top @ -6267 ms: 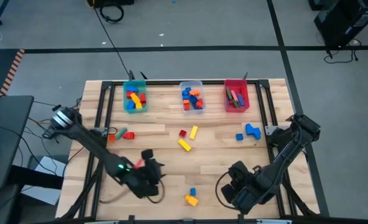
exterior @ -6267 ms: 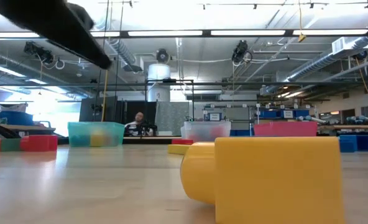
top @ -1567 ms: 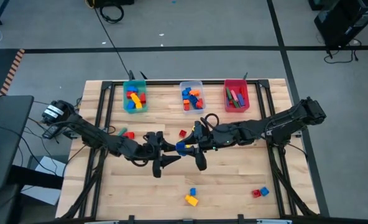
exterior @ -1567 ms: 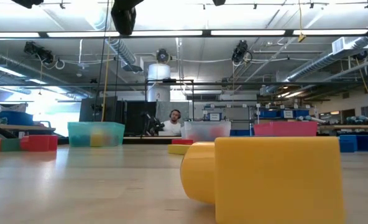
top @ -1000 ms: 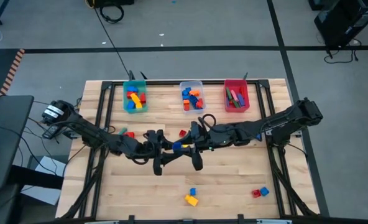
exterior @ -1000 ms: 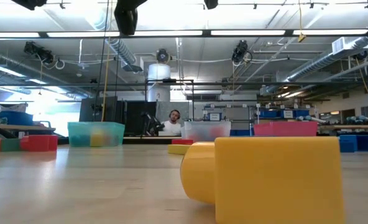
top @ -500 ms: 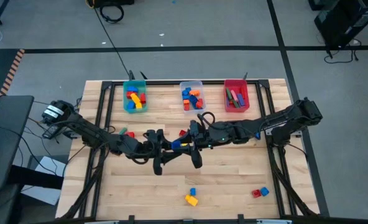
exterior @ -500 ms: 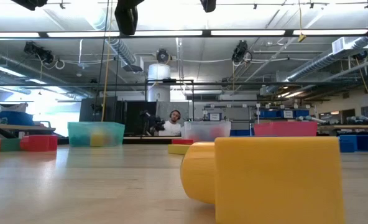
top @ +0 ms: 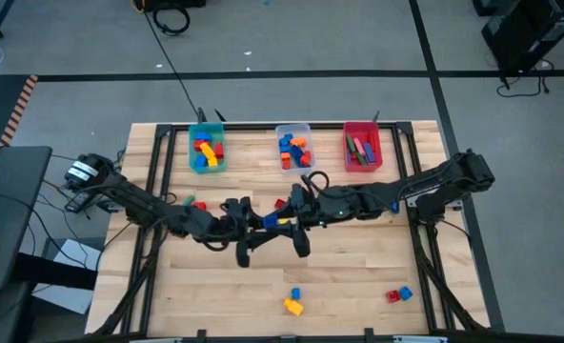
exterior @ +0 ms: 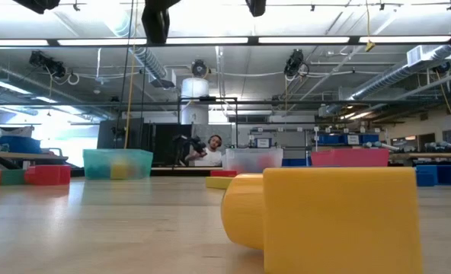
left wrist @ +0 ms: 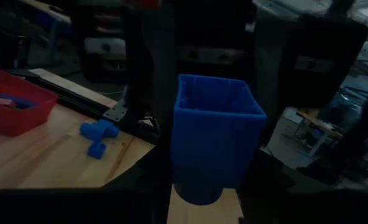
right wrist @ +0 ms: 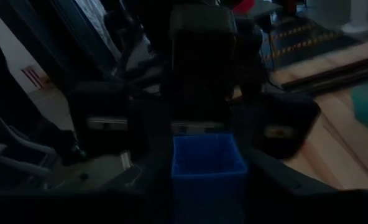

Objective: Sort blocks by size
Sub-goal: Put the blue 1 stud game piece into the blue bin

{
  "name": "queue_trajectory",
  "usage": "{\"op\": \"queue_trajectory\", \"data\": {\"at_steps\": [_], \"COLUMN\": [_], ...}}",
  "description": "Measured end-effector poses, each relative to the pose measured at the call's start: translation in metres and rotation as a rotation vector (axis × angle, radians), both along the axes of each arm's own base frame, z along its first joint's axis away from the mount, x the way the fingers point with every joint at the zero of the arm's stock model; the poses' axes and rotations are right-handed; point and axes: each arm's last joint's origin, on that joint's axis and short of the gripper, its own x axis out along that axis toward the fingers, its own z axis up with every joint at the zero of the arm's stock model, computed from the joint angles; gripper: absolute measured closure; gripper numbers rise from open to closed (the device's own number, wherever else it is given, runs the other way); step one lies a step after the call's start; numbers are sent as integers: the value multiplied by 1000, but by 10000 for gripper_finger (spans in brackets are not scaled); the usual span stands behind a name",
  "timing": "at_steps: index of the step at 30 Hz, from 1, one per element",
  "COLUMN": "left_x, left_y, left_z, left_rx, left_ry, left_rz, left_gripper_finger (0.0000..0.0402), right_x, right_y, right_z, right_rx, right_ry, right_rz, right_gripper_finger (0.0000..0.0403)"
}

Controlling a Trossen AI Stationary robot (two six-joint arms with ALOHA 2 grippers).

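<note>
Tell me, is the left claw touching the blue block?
Touching. In the left wrist view the blue block sits between the left gripper's dark fingers.

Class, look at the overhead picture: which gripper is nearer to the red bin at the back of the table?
The right. The right gripper sits mid-table, nearer the red bin at back right. The left gripper faces it from slightly farther left.

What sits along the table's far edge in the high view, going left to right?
Teal bin → clear bin → red bin, each holding blocks.
</note>
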Motion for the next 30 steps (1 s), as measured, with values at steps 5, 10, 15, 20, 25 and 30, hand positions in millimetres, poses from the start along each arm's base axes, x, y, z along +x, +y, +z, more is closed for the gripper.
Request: {"op": "queue_trajectory", "data": {"at_steps": [5,10,15,20,25,30], "left_x": [0,0,1,6,7,-12], "left_y": [2,4,15,41,86,142], "left_z": [-1,-2,-10,-20,-31,-43], "left_rx": [-27,-44,-93,-168,-241,-342], "left_ry": [12,21,79,145,278,529], "left_rz": [38,119,278,423,467,465], "left_gripper_finger": [252,254,254,254,254,254], "right_x": [-10,-32,-59,-77,-88,-94], "right_y": [-12,-23,-26,-21,-14,-13], "right_z": [2,7,-1,-17,-30,-43], "right_rx": [-22,-45,-65,-76,-126,-88], "right_ry": [81,217,460,692,798,839], "right_rz": [-22,-37,-45,-92,-185,-237], "right_gripper_finger": [186,148,127,129,138,144]}}
